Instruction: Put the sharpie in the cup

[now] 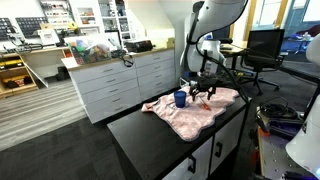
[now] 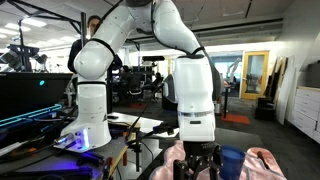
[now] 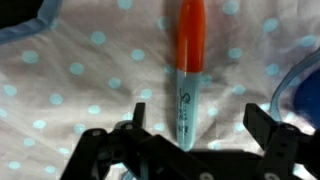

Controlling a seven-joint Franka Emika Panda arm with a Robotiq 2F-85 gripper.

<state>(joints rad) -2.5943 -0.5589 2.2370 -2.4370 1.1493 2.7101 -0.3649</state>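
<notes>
The sharpie [image 3: 186, 75] has a grey-teal barrel and a red-orange cap. It lies on the pink dotted cloth [image 3: 80, 80], pointing away from me in the wrist view. My gripper [image 3: 200, 125] is open, low over the cloth, its two fingers on either side of the sharpie's near end without touching it. The blue cup [image 1: 180, 98] stands upright on the cloth just beside the gripper [image 1: 204, 95]. Its rim shows at the right edge of the wrist view [image 3: 300, 90] and low in an exterior view [image 2: 232, 162], next to the gripper [image 2: 199, 168].
The pink cloth [image 1: 190, 112] lies on a black countertop [image 1: 150, 135] with white cabinets below. A white drawer unit [image 1: 120, 85] stands behind. Office chairs and desks sit beyond the arm. My own base [image 2: 88, 120] stands nearby.
</notes>
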